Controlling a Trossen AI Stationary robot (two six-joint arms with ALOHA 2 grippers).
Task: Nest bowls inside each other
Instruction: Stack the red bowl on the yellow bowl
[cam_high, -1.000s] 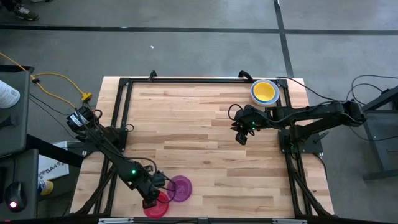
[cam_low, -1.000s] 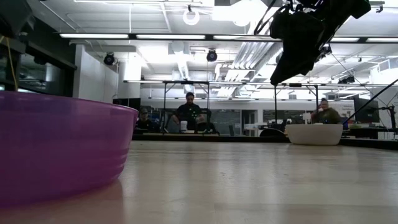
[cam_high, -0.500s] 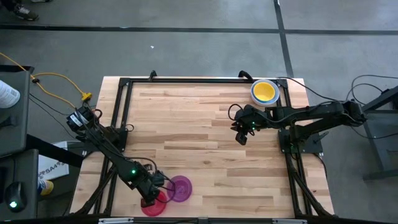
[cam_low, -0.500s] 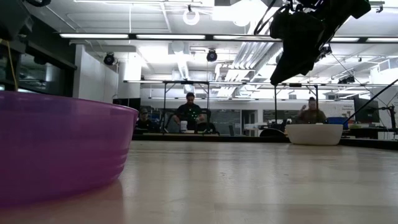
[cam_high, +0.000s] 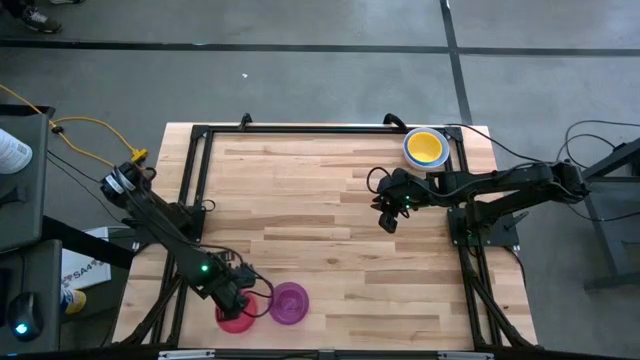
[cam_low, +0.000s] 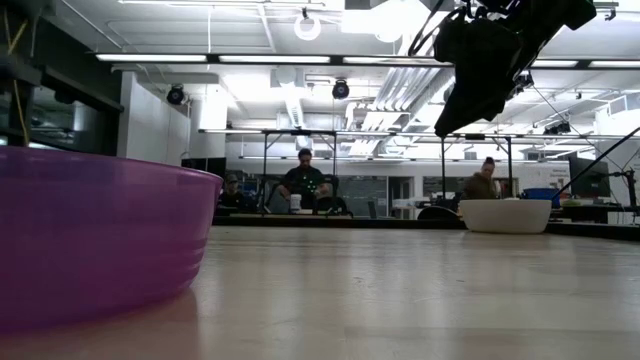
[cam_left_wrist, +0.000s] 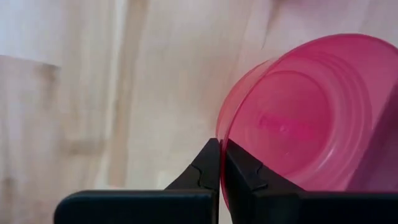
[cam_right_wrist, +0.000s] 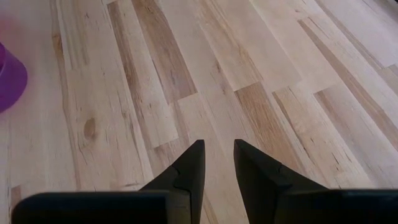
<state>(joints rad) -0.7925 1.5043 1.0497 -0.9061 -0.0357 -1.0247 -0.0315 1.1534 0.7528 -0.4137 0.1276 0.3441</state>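
Note:
My left gripper (cam_high: 237, 303) is near the table's front edge on the left, shut on the red bowl (cam_high: 238, 316). The purple bowl (cam_high: 289, 303) stands on its base just to the right of it and fills the left of the low view (cam_low: 90, 240). At the far right corner the yellow bowl (cam_high: 425, 147) sits nested in another bowl, whose outer wall shows white (cam_low: 505, 215). My right gripper (cam_high: 388, 218) hangs open over the table's right middle, with only bare wood between its fingers (cam_right_wrist: 217, 158). My left gripper pinches the red bowl's rim (cam_left_wrist: 219, 134), with one finger on the inner side of the wall and one on the outer. The fingers point steeply down from above. The bowl is tilted, its inside (cam_left_wrist: 298, 118) turned toward the wrist camera; whether its far rim rests on the table I cannot tell.
A black metal frame (cam_high: 300, 130) runs along the table's far edge and both sides. Bare wood (cam_high: 300, 210) fills the middle of the table between the two arms. People sit at desks in the room beyond the table (cam_low: 305, 185).
My left gripper has shut on the red bowl's rim, then risen and drawn a little toward the table's left and far side. The red bowl has come along, tipped up at the gripped side and moved the same way, still beside the purple bowl, which has stayed put.

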